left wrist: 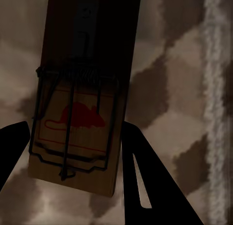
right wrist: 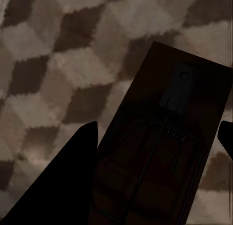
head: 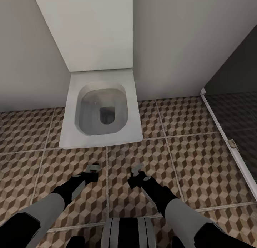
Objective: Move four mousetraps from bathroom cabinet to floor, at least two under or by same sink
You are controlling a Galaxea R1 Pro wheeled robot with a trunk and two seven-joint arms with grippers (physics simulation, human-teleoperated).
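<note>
Left gripper clamps mousetrap; right gripper clamps second mousetrap. Carry step, facing toilet; next, find sink.

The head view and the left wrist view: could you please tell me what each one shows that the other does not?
Head view alone: the white toilet against the wall, a dark glass partition, both arms, and the right pincer. Left wrist view alone: a mousetrap seen close between the left pincer fingers, with its wire bar and red mouse print. Both share the cube-patterned bathroom floor with its pale grout lines.
</note>
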